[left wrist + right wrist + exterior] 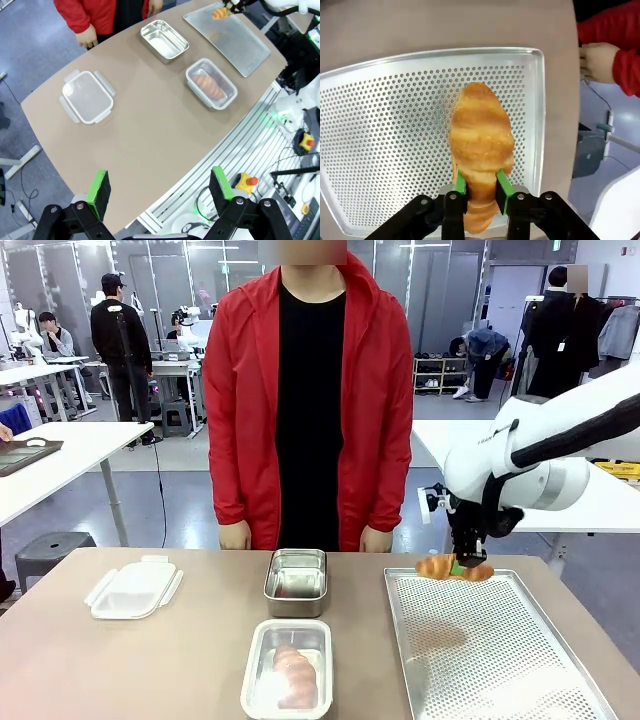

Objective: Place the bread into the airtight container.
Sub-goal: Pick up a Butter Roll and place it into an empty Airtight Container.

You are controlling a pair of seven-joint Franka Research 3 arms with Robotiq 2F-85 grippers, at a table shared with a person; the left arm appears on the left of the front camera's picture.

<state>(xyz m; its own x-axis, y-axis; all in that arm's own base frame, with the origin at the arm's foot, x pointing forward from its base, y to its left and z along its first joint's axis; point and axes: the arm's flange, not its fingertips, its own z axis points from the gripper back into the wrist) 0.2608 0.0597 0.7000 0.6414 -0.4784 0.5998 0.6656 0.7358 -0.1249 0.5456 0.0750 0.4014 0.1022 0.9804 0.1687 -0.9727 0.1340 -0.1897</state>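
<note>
Two breads: croissant (481,135) pinched by right gripper (482,183) over tray (500,660); second croissant (296,675) in container (256,670); left gripper (159,175) spread.

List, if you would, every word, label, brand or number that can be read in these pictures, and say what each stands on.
No text can be read.
On the right arm casing, any print is too small to tell.
On the croissant, perforated tray, metal tin, clear container and lid, no print shows.
</note>
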